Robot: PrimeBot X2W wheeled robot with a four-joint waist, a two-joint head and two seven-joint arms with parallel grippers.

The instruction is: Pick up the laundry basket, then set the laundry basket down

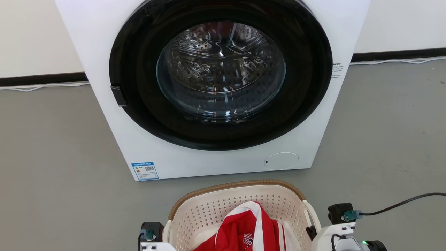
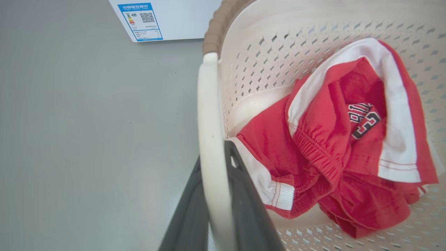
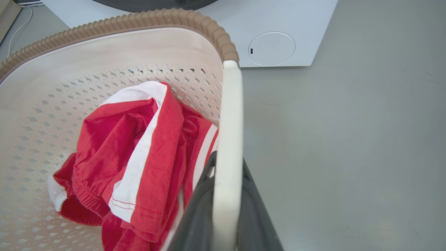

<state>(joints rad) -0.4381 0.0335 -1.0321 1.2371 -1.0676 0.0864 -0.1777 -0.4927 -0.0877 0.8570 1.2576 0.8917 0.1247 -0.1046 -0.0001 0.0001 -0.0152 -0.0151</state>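
With left claw (image 2: pixel 213 209) and right claw (image 3: pixel 226 209) clamped on side loops (image 2: pixel 209 115) of the laundry basket (image 1: pixel 216 209), uneven arm motion could tip out the red garment (image 2: pixel 331 146).

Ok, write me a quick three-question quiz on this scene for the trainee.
1. True or false: the laundry basket is empty.
2. The left end effector and the right end effector are each clamped on: A) a towel B) a white side handle C) a bottle
3. Fill in: the appliance just beyond the basket is a ____.

Key: 1 false, red and white clothing lies inside; 2 B; 3 washer.
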